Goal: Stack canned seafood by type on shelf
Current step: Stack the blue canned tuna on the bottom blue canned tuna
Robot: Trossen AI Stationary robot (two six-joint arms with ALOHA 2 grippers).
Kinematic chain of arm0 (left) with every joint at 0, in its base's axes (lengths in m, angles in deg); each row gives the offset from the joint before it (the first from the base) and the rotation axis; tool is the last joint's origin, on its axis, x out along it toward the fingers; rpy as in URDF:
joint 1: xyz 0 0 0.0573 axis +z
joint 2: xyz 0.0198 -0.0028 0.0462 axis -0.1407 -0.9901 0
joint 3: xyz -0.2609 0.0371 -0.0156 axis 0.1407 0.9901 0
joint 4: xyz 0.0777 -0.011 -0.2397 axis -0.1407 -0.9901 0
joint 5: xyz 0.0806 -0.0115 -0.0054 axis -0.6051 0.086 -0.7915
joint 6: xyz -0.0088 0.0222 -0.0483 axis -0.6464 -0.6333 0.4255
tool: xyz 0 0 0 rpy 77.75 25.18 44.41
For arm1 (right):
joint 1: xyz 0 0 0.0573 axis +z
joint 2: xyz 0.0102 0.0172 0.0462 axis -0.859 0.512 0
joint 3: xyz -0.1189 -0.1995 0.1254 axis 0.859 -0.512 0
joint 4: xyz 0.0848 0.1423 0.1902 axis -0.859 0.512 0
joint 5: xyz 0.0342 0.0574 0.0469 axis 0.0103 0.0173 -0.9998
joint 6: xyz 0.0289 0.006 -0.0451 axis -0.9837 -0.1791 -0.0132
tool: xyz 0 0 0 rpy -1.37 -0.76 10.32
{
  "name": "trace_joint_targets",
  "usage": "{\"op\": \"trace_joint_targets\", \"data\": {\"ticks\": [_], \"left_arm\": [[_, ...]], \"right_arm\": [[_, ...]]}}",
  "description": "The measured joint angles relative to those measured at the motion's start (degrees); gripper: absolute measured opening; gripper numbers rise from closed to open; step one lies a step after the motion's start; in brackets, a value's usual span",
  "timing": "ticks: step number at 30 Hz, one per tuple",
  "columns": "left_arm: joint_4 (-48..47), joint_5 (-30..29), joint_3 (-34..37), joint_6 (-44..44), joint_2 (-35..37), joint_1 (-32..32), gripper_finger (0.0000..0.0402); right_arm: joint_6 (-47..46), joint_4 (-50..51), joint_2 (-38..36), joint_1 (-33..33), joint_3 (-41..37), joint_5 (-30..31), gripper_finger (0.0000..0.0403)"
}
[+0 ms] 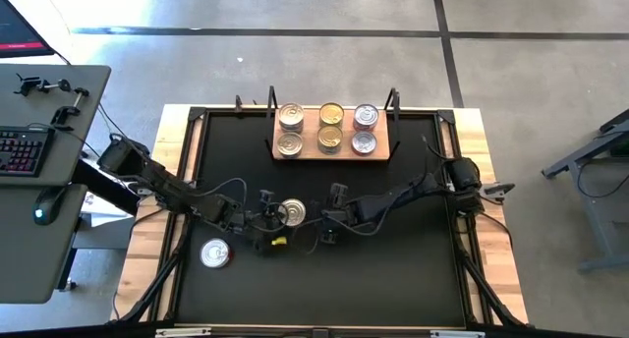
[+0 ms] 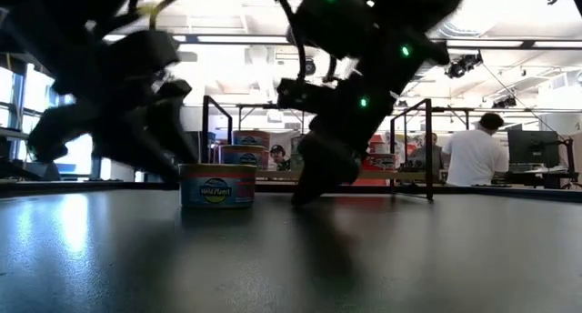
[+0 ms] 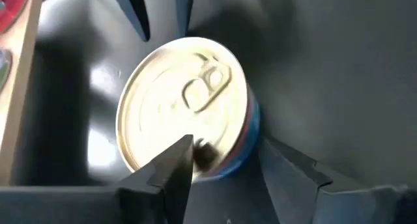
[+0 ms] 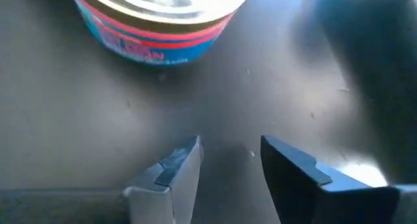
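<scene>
Tins first, nearest my pincers. One silver-lidded tin (image 1: pixel 293 213) with a blue and red label stands upright on the black mat of the counter (image 1: pixel 393 279), and both pincers crowd it from opposite sides. My left pincer (image 3: pixel 225 162) has its jaws parted on either side of that tin; from its wrist view one fingertip (image 3: pixel 174 160) overlaps the lid edge and the other sits just off the side wall, and I cannot tell whether either one touches metal. My right pincer (image 4: pixel 229 152) hangs low over the mat just short of the same tin, jaws apart and holding nothing, bare mat between them.

Behind my left pincer, nearer the counter's front edge and clear of both arms, a second tin (image 1: pixel 215 253) with a red and white top lies alone on the mat.

Well beyond both pincers, at the back of the mat, the shelf (image 1: pixel 332 151) carries six tins in three pairs: two silver (image 1: pixel 291 129), two gold (image 1: pixel 330 127), and two bluish-purple (image 1: pixel 365 129).

Past the counter, in the low view, a person in a white shirt (image 2: pixel 473 154) stands at a desk.
</scene>
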Motion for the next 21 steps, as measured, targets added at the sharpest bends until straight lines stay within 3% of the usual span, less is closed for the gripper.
{"op": "trace_joint_targets", "data": {"ticks": [4, 8, 13, 21], "left_arm": [[3.7, 1.6, -0.7, -1.4, -3.9, 1.7, 0.0142], [7.6, 2.9, -1.4, -4.1, -7.1, 2.8, 0.0091], [11.3, 7.5, -1.7, -6.4, -8.4, 4.3, 0.0015], [18.1, 14.4, -0.4, -5.0, -6.8, 6.5, 0.0001]], "right_arm": [[-1.0, -12.8, -1.7, 0.1, -7.8, -0.9, 0.0157], [0.6, -19.5, -4.0, 0.8, -12.7, -2.4, 0.0157], [6.3, -18.3, -7.9, 4.0, -13.0, -3.9, 0.0157], [14.8, -16.9, -15.3, 8.2, -12.9, -0.8, 0.0157]]}}
